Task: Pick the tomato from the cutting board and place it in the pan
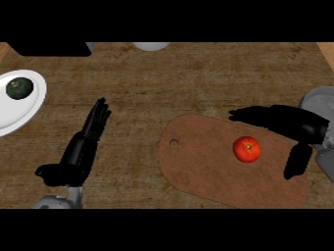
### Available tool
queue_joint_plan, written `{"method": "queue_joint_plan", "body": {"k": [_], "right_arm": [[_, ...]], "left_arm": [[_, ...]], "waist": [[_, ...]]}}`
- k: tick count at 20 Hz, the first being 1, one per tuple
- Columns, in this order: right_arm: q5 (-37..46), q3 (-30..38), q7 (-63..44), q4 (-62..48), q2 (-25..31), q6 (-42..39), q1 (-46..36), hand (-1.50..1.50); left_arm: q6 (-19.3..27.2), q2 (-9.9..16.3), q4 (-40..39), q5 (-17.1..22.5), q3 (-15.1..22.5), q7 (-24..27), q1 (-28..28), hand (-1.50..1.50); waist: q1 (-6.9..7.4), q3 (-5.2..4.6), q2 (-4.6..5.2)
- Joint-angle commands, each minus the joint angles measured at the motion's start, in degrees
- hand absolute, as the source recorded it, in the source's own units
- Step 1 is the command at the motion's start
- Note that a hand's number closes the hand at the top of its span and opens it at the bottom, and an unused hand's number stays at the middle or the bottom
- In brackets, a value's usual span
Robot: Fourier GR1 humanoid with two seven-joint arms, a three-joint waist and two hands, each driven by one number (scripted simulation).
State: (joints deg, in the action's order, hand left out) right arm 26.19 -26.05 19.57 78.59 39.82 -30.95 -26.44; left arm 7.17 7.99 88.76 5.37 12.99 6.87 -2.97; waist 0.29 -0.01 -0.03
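Note:
A red tomato lies on the brown cutting board at the lower right of the counter. My right hand hovers over the board's far right side, open, with fingers reaching left above the tomato and the thumb hanging down to its right; it does not touch the tomato. My left hand rests open at the lower left, fingers straight and pointing away. A grey pan is at the right edge; a black object sits at the top left edge.
A white plate at the left edge carries a dark green round vegetable. A pale round object shows at the top edge. Wooden strips border the counter at both upper corners.

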Motion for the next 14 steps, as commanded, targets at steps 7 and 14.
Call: {"method": "queue_joint_plan", "body": {"k": [7, 14], "right_arm": [[10.7, 4.0, 1.9, -4.3, -6.9, -0.6, 2.8, -1.50], [14.3, 8.2, 5.1, -11.6, -11.6, -1.3, -0.4, -1.50]], "left_arm": [[-4.1, 0.5, 3.5, -0.1, -2.1, -0.2, 3.9, 0.00], [-3.7, -1.7, 2.5, -2.0, -2.5, -1.8, 1.2, 0.00]], "waist": [[0.08, 0.02, 0.04], [0.13, 0.02, 0.09]]}}
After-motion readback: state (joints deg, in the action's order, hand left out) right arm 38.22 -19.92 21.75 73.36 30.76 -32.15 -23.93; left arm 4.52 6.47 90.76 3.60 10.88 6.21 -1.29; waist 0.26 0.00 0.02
